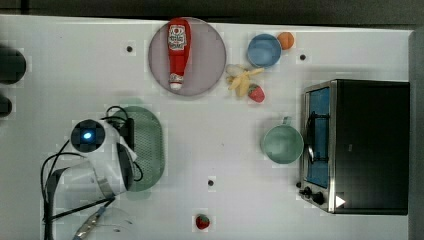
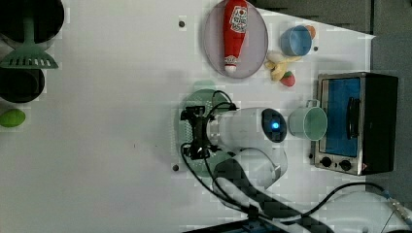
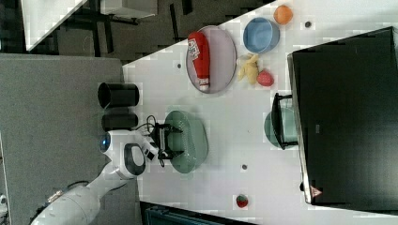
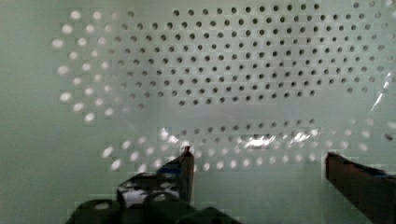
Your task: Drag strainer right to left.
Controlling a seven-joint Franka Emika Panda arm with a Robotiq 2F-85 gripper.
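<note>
The strainer [image 1: 150, 145] is a pale mint-green perforated bowl standing at the top view's left of centre, partly under the arm. The strainer [image 2: 206, 94] and the strainer [image 3: 192, 138] look the same in the left and right views. My gripper [image 2: 188, 133] reaches down into it with its fingers spread wide and nothing between them. In the right view the gripper [image 3: 174, 140] hangs over the bowl's side nearest the arm. The wrist view shows the dotted inside of the strainer [image 4: 233, 70] close up, with the open gripper [image 4: 261, 170] just above it. I cannot tell whether a finger touches the wall.
A ketchup bottle [image 1: 178, 52] lies on a grey plate [image 1: 207, 55]. Beyond stand a blue bowl [image 1: 263, 50], an orange [image 1: 285, 40], a banana [image 1: 241, 80] and a strawberry [image 1: 256, 93]. A green mug [image 1: 282, 144] sits by the toaster oven [image 1: 367, 145]. Another strawberry [image 1: 202, 221] lies near the table's edge.
</note>
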